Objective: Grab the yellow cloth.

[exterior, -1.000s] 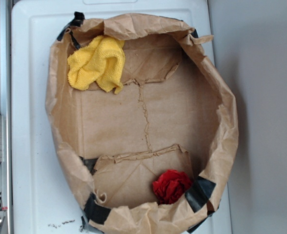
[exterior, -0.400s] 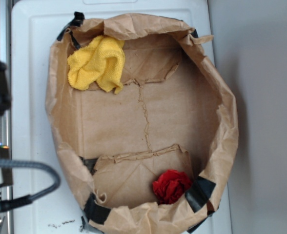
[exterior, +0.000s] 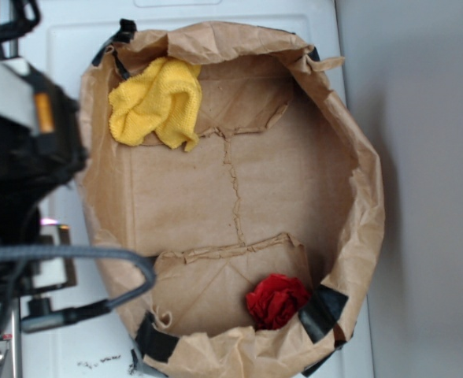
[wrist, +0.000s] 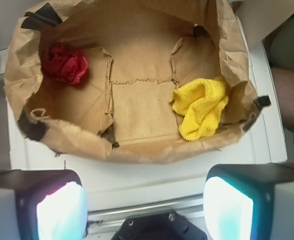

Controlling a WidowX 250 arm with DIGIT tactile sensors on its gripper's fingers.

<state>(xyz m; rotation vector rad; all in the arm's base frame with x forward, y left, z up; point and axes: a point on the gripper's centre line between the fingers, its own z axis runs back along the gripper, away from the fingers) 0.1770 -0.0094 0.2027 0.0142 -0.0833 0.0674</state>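
The yellow cloth [exterior: 157, 102] lies crumpled in the top-left corner of a shallow brown paper bag [exterior: 367, 213]. In the wrist view the yellow cloth [wrist: 202, 107] sits at the bag's right side, against its wall. My gripper [wrist: 144, 200] is open, its two pale pads wide apart with nothing between them. It hangs over the white surface outside the near rim of the bag [wrist: 137, 151], well apart from the cloth. In the exterior view only the blurred black arm [exterior: 23, 169] shows at the left edge.
A red fabric bundle [exterior: 276, 299] rests in the bag's opposite corner, seen as the red bundle [wrist: 64, 63] at upper left in the wrist view. The bag stands on a white tray-like top [exterior: 50, 71]. A grey cable [exterior: 98, 256] loops beside the bag's left wall.
The arm has come in from the left edge and now covers much of the left side of the exterior view. The cloth, red bundle and bag have not moved.
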